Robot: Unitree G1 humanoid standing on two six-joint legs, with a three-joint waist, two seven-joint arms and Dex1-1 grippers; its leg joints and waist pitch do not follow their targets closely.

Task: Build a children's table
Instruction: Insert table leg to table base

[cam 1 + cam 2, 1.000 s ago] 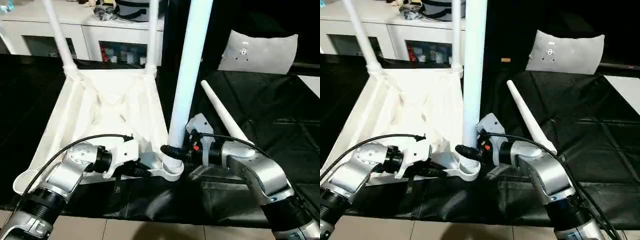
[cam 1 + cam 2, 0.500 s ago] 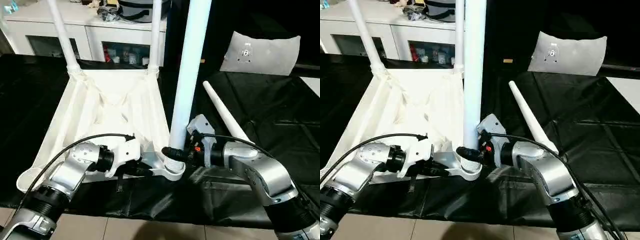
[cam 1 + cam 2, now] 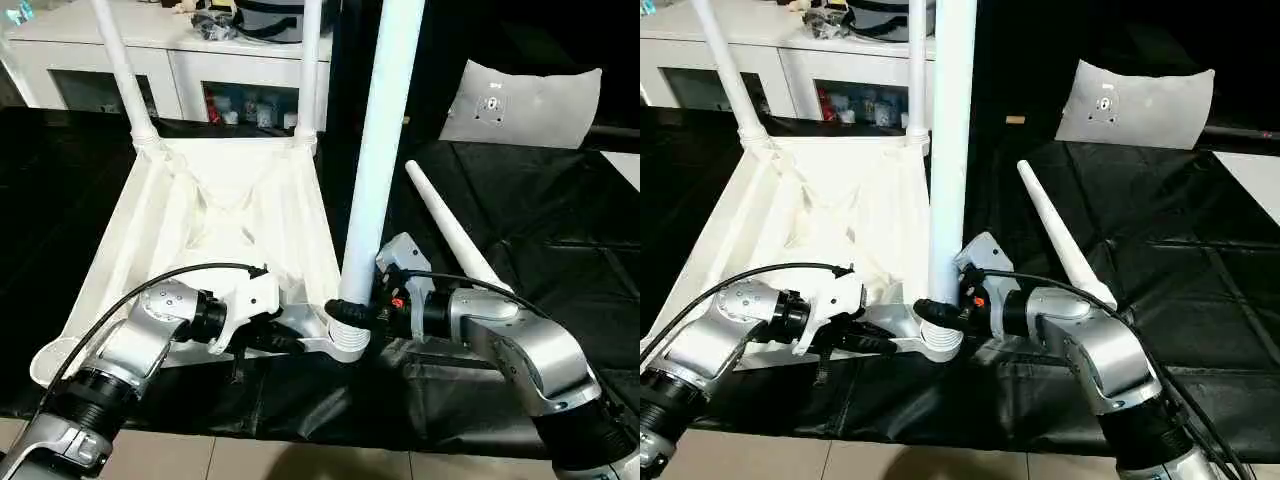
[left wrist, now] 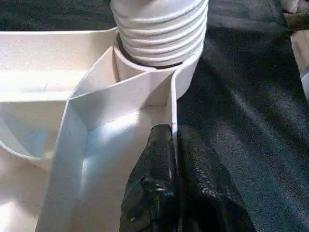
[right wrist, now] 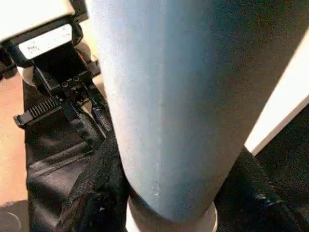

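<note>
White table top [image 3: 215, 215] lies upside down on black cloth [image 3: 560, 230], two legs [image 3: 125, 75] upright in the far corners. Third leg [image 3: 375, 150] stands in near right corner socket [image 3: 345, 340]. Right gripper [image 3: 345, 308] clamps around this leg's base, fingers half spread. Left gripper [image 4: 175, 159] pinched tight on the top's rim beside the socket. Fourth leg [image 3: 455, 240] lies loose on the cloth, right of the top.

A home-like room: white glass-door cabinet [image 3: 150, 75], pillow [image 3: 520, 105], tiled floor [image 3: 300, 460]
</note>
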